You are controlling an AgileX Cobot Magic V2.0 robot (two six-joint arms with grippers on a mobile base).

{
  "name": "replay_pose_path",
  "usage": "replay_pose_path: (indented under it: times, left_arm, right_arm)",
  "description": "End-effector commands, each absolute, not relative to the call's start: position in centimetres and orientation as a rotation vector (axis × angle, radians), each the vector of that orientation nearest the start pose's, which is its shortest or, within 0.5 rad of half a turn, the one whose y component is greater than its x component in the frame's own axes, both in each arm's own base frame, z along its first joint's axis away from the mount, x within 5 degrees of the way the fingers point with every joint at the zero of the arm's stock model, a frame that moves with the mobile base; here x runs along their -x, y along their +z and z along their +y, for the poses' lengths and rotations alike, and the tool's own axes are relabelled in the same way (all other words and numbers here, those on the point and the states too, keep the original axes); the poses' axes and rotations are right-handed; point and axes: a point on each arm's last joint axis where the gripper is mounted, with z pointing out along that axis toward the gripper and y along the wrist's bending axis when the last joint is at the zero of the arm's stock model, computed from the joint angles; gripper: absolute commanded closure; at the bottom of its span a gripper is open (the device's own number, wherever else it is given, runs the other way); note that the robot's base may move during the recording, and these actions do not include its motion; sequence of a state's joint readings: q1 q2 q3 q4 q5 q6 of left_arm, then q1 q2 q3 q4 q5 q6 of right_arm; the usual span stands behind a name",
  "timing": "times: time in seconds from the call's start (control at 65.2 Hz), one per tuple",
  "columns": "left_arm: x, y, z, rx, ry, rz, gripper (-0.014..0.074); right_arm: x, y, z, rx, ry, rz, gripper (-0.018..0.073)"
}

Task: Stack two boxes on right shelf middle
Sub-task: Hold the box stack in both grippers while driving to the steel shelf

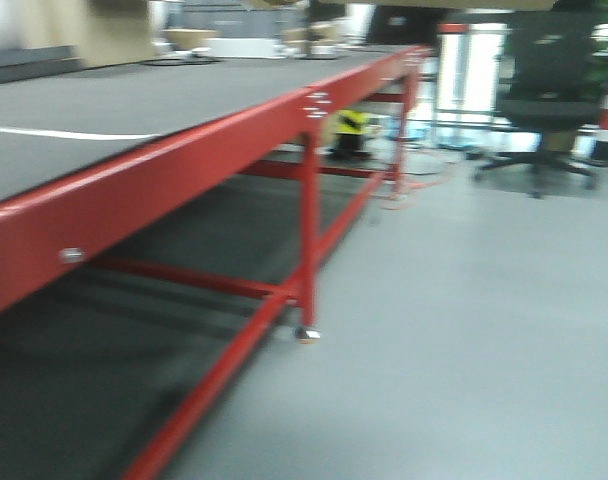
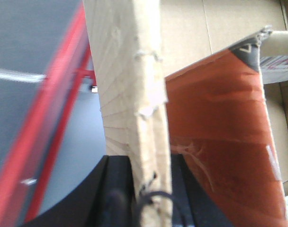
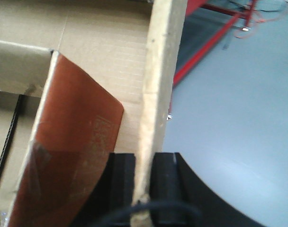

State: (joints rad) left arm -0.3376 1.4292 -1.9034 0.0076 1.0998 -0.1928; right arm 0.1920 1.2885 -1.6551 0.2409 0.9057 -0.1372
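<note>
A brown cardboard box is held between my two arms. In the left wrist view its pale corrugated wall (image 2: 130,71) runs up from my left gripper (image 2: 151,163), which is shut on that wall. In the right wrist view the opposite wall (image 3: 160,61) stands between the black fingers of my right gripper (image 3: 145,161), also shut on it. The inside of the box shows a tan bottom (image 2: 220,28) and an orange-brown panel (image 2: 220,132) (image 3: 73,127) lying slanted. The right shelf is out of view.
A long red-framed table (image 1: 184,170) with a grey top runs along the left, its legs on the grey floor (image 1: 464,330). A black office chair (image 1: 544,100) stands far right. A yellow-and-black object (image 1: 351,125) sits beneath the table's far end.
</note>
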Motion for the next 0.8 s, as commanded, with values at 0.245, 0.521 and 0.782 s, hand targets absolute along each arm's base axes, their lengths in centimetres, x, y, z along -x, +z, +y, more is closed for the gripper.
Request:
replay_pose_path:
  times: [0.245, 0.521, 0.782]
  left_arm:
    - [-25.66, 52.55, -8.77, -0.141, -0.319, 2.040, 0.0708]
    - [-25.66, 52.55, -8.75, -0.141, -0.316, 2.040, 0.0708]
    - [-25.66, 52.55, -8.75, -0.141, -0.316, 2.040, 0.0708]
  right_arm:
    - [-24.70, 50.52, 5.97, 0.292, 0.256, 1.924, 0.0713]
    - [-24.70, 50.52, 5.97, 0.292, 0.256, 1.924, 0.0713]
    - [-24.70, 50.52, 5.97, 0.292, 0.256, 1.924, 0.0713]
